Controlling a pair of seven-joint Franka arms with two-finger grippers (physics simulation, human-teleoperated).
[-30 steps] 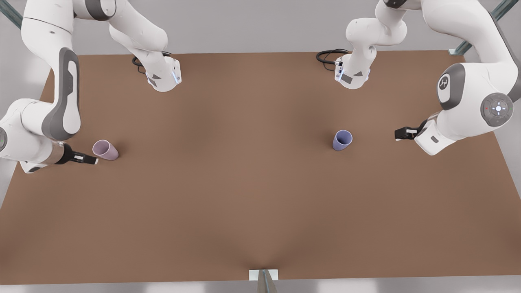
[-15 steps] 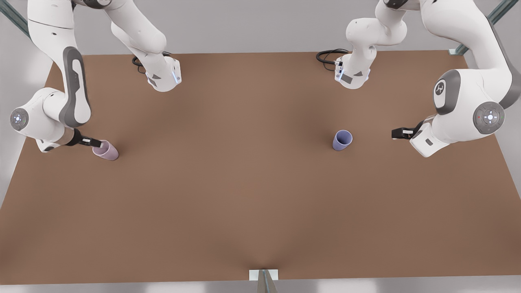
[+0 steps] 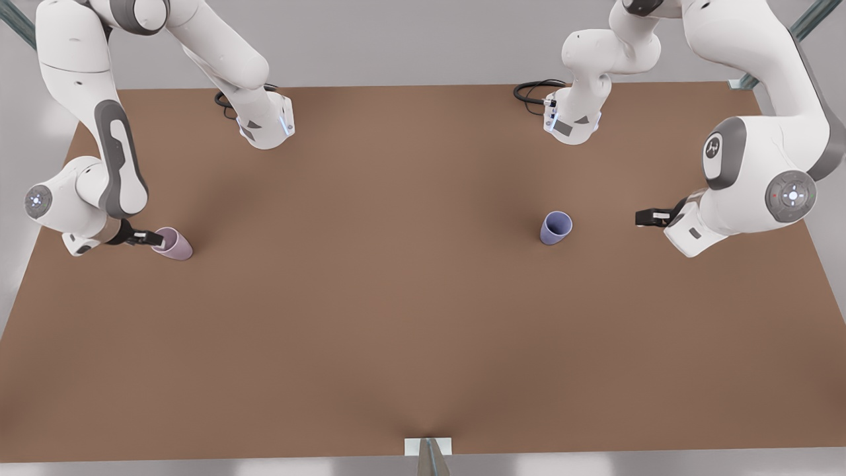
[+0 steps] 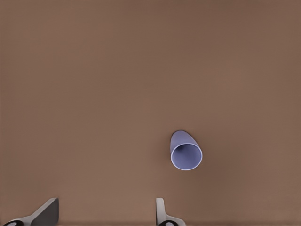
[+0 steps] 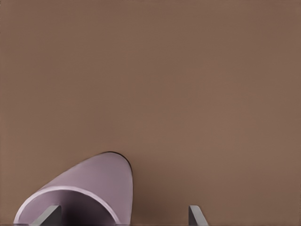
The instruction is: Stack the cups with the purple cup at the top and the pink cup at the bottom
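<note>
At the pink cup's [image 3: 173, 243] rim, right end effector [image 3: 151, 238] – fingers spread, one inside; left end effector [image 3: 644, 217] – spread wide, well apart from the purple cup [image 3: 555, 228] on the bench [image 3: 396, 317].

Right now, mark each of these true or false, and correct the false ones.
1. The purple cup already sits inside the pink cup. False: they stand far apart on the table.
2. The right tool is at the pink cup, open, with the cup's rim between its fingers. True.
3. The left tool is shut on the purple cup. False: it is open and clear of the cup.
4. The pink cup is toward the front view's left, the purple cup toward its right. True.
</note>
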